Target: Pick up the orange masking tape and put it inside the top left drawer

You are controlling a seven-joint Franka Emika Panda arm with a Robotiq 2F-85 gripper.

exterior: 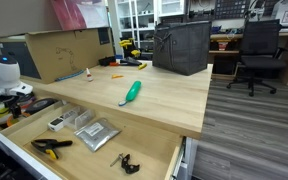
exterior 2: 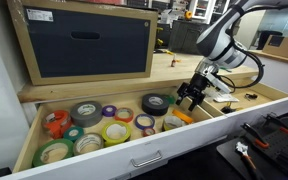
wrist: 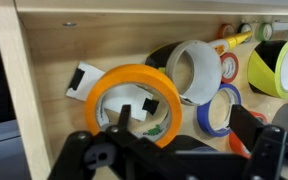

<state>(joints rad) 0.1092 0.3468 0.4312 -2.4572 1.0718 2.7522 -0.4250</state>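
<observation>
Orange masking tape: where does it lie? (Reader)

Wrist view: flat on the floor of the top left drawer, close to a corner where two light-wood walls meet. A white roll lies just beside it on the side away from the wall. Past that are a blue roll, a small red-rimmed roll and a yellow-and-black roll. (Legend)

And the jaws? (Reader)

Apart, spread wide, directly over the orange roll. Whether a finger touches the roll cannot be told. In an exterior view the arm reaches down over the drawer's end nearest the divider, and the orange roll can be made out there. (Legend)

What surrounds them? (Reader)

The drawer stands open and holds many rolls, among them a dark grey roll and a green roll. In an exterior view the worktop carries a teal-handled tool, a cardboard box and a dark crate. Below its front edge a larger drawer stands open, holding a silver foil packet and a yellow-and-black clamp. (Legend)
</observation>
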